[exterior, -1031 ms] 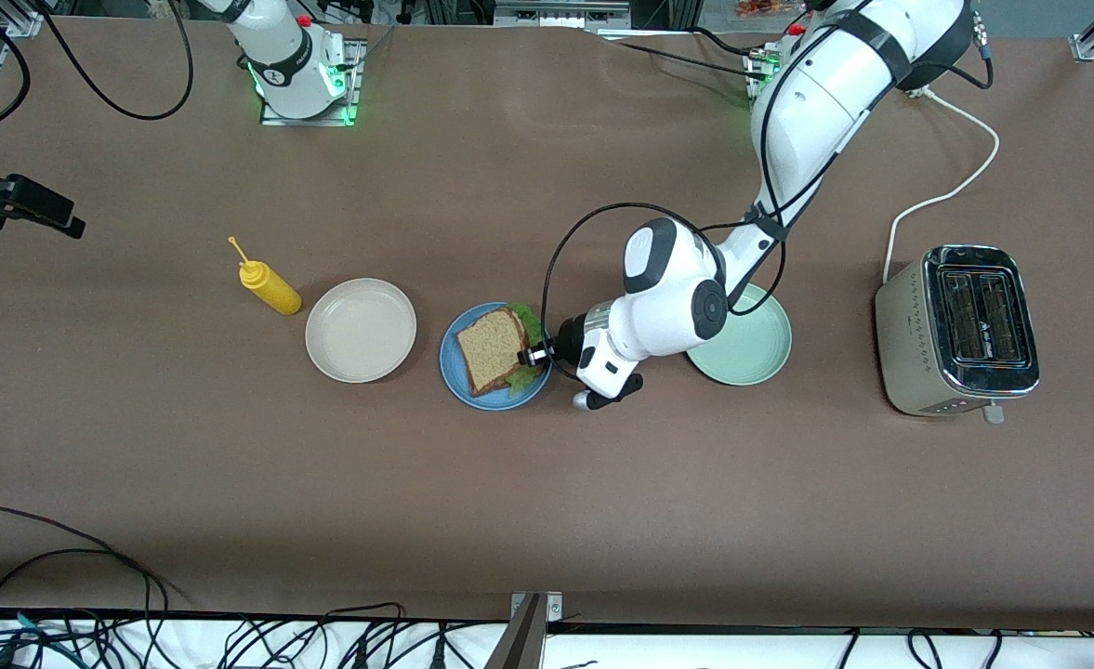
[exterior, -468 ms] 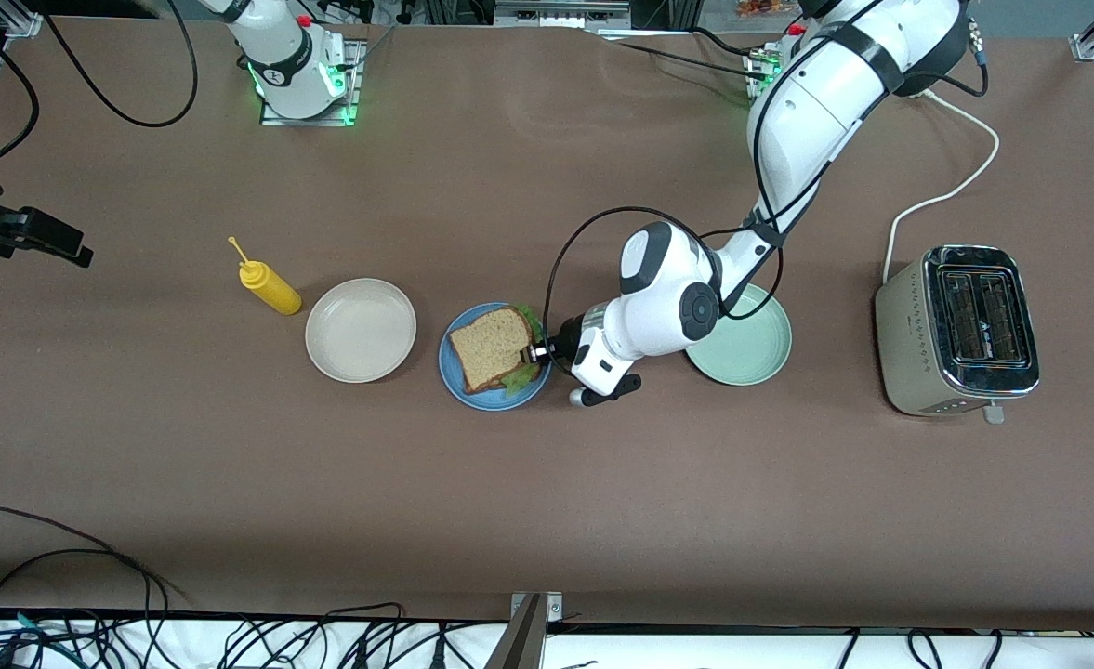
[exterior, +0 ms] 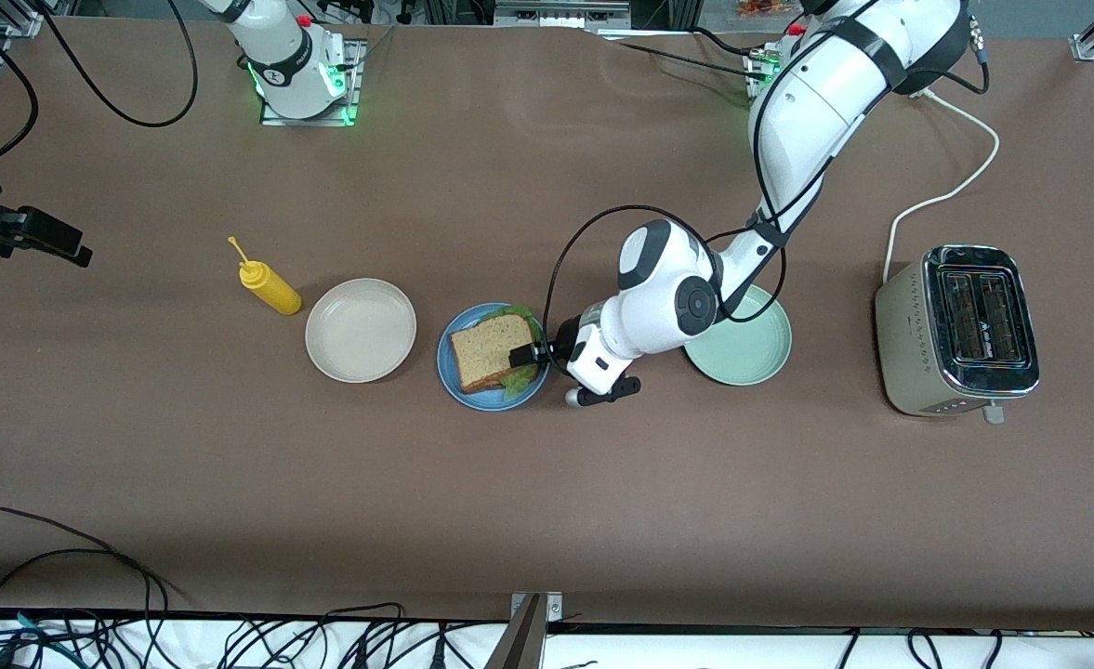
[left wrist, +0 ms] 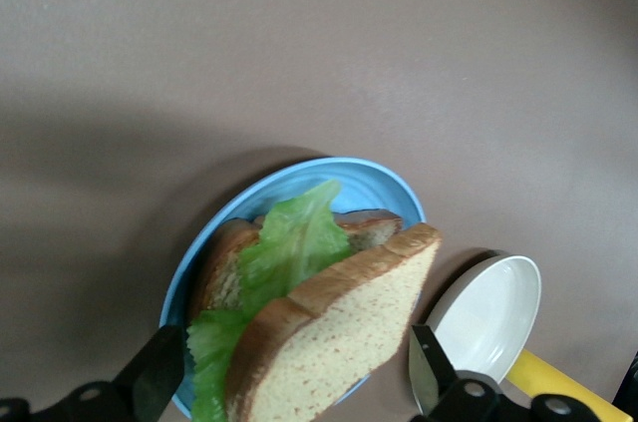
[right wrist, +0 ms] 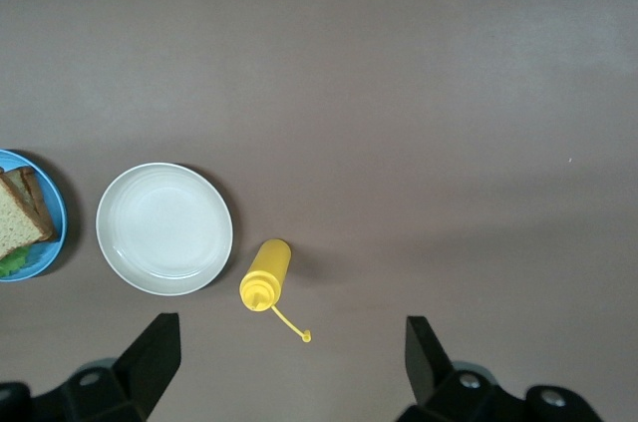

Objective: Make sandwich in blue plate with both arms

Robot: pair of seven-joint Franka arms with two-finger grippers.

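Note:
The blue plate (exterior: 461, 386) sits mid-table and holds the sandwich. The top bread slice (exterior: 486, 351) lies tilted on the green lettuce (exterior: 520, 379). In the left wrist view the plate (left wrist: 299, 178), lettuce (left wrist: 289, 242), lower slice (left wrist: 224, 257) and top slice (left wrist: 339, 342) show close up. My left gripper (exterior: 523, 358) is low at the plate's edge. It (left wrist: 289, 372) is open, with its fingers spread wide on either side of the top slice. My right gripper (exterior: 77, 253) waits high over the right arm's end of the table and is open and empty (right wrist: 289, 362).
A beige plate (exterior: 361, 330) and a yellow squeeze bottle (exterior: 270, 286) stand beside the blue plate toward the right arm's end. A pale green plate (exterior: 751, 353) lies partly under the left arm. A steel toaster (exterior: 960, 327) with a white cord stands at the left arm's end.
The left gripper has shifted slightly toward the right arm's end, and the top slice has turned and settled squarer over the plate. The right gripper shifted slightly, then held still.

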